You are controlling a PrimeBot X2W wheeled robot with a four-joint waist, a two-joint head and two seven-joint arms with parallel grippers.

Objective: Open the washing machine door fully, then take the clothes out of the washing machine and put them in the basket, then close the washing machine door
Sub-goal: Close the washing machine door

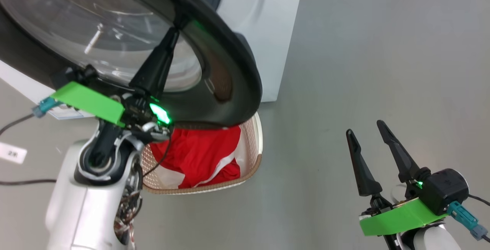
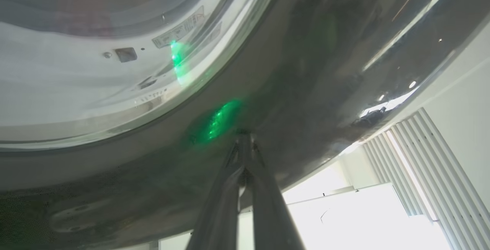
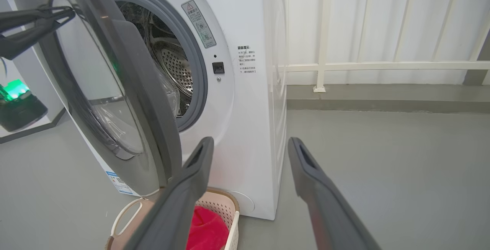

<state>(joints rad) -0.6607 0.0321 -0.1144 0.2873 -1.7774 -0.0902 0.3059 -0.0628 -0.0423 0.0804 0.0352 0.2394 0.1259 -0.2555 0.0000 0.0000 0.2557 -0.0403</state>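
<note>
The washing machine door [image 1: 237, 62] stands partly open, its black rim and glass hanging over the basket [image 1: 257, 142]. My left gripper [image 1: 178, 22] is shut, its tips touching the door's outer black rim [image 2: 306, 70]; the left wrist view shows the tips [image 2: 245, 137] against that rim. From the right wrist view the left gripper [image 3: 69, 12] shows at the door's outer face [image 3: 153, 120]. Red clothes [image 1: 199, 154] with white stripes lie in the basket [image 3: 229, 204] below the door. The white washing machine [image 3: 245, 127] shows its steel drum [image 3: 172, 66]. My right gripper [image 1: 364, 126] is open and holds nothing, over the floor to the right [image 3: 250, 142].
Dark cables [image 1: 15, 123] and a white label [image 1: 11, 152] lie on the grey floor at the left. A white railing [image 3: 325, 66] runs along the wall behind the machine. Bare grey floor [image 1: 383, 51] stretches to the machine's right.
</note>
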